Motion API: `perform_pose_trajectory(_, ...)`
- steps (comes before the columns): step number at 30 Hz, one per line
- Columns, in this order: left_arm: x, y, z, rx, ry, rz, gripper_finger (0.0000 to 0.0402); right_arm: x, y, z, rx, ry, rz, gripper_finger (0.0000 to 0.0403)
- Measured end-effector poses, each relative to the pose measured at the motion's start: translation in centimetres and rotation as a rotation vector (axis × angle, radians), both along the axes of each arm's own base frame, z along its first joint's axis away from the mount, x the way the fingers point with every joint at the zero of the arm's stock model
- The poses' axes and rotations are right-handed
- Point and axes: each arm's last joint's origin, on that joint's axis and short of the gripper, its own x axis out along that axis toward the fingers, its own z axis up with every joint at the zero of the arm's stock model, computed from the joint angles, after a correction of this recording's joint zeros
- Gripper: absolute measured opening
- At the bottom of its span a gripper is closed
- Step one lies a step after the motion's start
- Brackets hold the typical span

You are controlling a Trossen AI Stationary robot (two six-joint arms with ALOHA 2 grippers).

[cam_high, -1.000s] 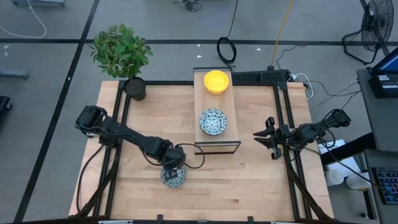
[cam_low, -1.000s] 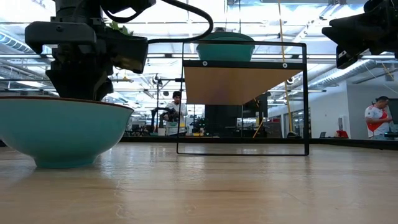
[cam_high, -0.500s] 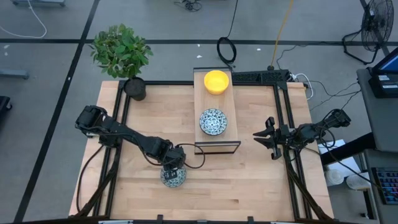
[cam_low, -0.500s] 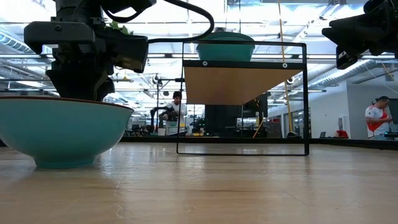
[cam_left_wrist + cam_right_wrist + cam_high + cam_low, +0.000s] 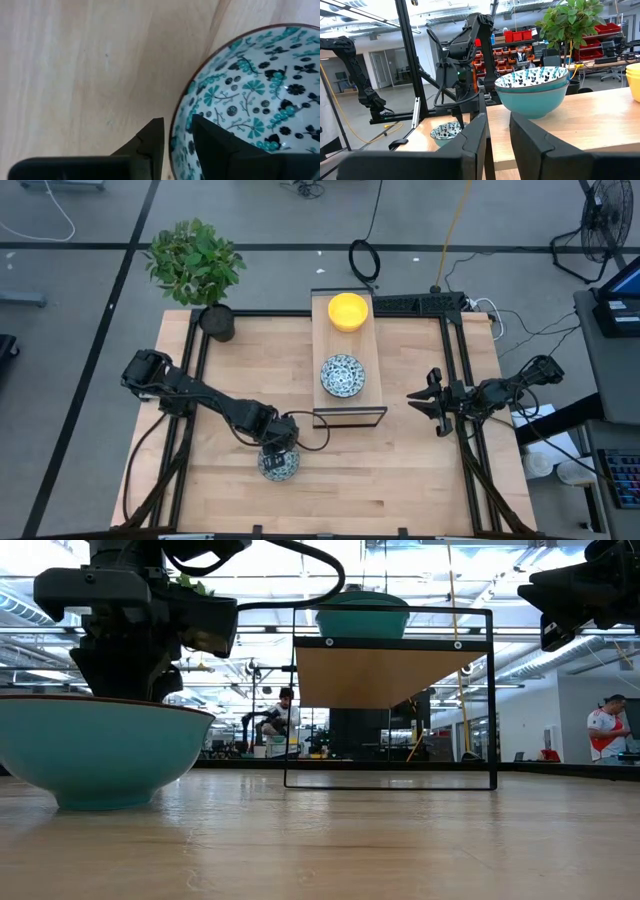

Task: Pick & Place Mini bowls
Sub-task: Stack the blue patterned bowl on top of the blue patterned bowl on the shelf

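1. While the right gripper (image 5: pixel 422 402) waits at the table's right edge, fingers slightly parted and empty, the left gripper (image 5: pixel 175 145) straddles the rim of a patterned bowl (image 5: pixel 279 464).
2. That bowl sits on the table (image 5: pixel 400 470), near-left of the shelf (image 5: pixel 347 416).

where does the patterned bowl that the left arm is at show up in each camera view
High view: patterned bowl on the table's near part, under the left hand.
Low view: the big teal bowl at far left.
Left wrist view: fills the right side, rim between the fingers.
Right wrist view: small, low down, below the shelf.
Shared landmark: the black-framed shelf.
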Motion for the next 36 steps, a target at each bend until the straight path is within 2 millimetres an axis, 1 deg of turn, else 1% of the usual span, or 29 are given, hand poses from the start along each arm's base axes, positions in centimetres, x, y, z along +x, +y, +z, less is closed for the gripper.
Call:
perform_pose_trajectory(8,0.1,0.7,0.0,-0.108,0.040,-0.013,0.0102,0.0,0.0,0.0,0.000,0.000,0.000,0.0075)
perform_pose_trajectory(21,0.3,1.0,0.0,-0.052,0.009,-0.111,0.0102,0.0,0.0,0.0,-0.004,0.000,-0.001,0.0075)
perform_pose_trajectory(36,0.4,1.2,0.0,-0.002,-0.006,-0.106,0.0102,0.0,0.0,0.0,-0.004,0.000,-0.001,0.0075)
